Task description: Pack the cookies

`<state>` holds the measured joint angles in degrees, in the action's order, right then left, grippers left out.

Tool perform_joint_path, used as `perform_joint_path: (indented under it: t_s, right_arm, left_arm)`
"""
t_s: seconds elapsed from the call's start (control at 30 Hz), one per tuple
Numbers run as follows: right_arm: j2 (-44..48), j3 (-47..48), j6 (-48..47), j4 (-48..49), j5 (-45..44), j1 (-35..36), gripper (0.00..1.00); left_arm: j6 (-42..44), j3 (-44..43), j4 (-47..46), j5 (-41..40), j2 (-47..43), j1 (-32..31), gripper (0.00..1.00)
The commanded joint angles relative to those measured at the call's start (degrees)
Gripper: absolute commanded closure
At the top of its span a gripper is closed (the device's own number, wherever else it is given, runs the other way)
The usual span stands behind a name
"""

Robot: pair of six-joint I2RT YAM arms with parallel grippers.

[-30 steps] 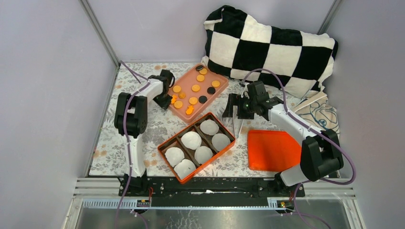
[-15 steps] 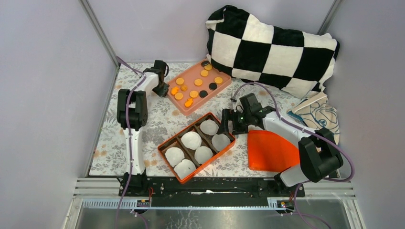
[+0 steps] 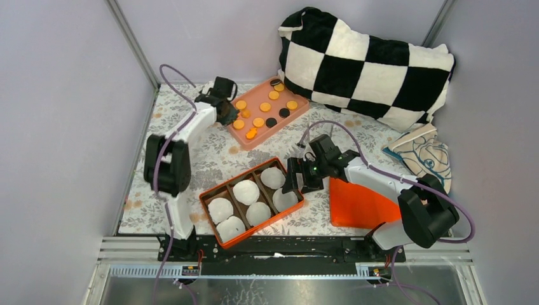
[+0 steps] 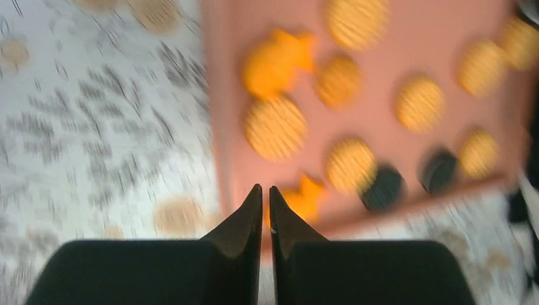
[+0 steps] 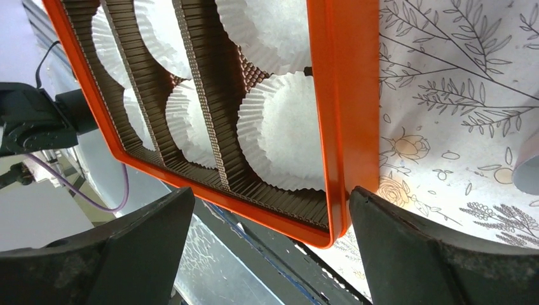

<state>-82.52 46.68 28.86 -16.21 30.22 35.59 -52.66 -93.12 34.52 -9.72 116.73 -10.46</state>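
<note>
The cookies [image 3: 266, 106] are orange discs, a few black ones and some odd orange shapes, lying on a pink tray [image 3: 254, 136] at the back. In the left wrist view, which is blurred, the discs [image 4: 276, 127] and a black one [image 4: 383, 189] lie on the tray [image 4: 219, 127]. My left gripper [image 3: 226, 108] [image 4: 266, 190] is shut and empty over the tray's left rim. An orange box [image 3: 210, 194] holds several white paper liners [image 3: 245, 191]. My right gripper [image 3: 293, 181] [image 5: 270, 194] is open, straddling the box's right wall [image 5: 343, 95].
An orange lid [image 3: 362, 203] lies flat right of the box, under my right arm. A black-and-white checked pillow [image 3: 368, 63] fills the back right. A folded printed cloth [image 3: 423, 152] lies at the right. Grey walls close in the floral table.
My right gripper moved left and nearer, and the orange box slid left and toward the front edge. My left gripper shifted back along the pink tray, which moved back as the pillow shifted slightly right.
</note>
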Motion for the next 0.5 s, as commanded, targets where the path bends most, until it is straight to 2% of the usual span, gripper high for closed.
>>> perform_joint_path:
  t_s: [0.0,0.13,0.27,0.37,0.47]
  right_arm:
    - [1.48,5.20,-2.33,-4.32,-5.29,1.01,0.00]
    - [-0.85,12.49,-6.55,-8.89,-15.62,0.99,0.00]
    - [-1.49,17.17,-8.14,-10.85,-20.11,0.98,0.00]
    - [-0.25,18.27,-8.40,-11.82,-22.62,0.94,0.01]
    - [1.92,18.45,-8.18,-12.73,-24.33,0.97,0.00]
  left_arm:
    - [2.43,7.00,-1.39,-7.64,-17.61,-10.22,0.89]
    - [1.32,14.02,2.97,-11.31,-28.15,-19.02,0.86]
    - [-3.32,21.44,10.31,-11.02,-33.11,-20.75,0.86]
    - [-7.05,28.97,13.75,-10.89,-37.03,-21.82,0.86]
    - [-10.37,32.98,18.29,-10.86,-38.66,-22.99,0.86]
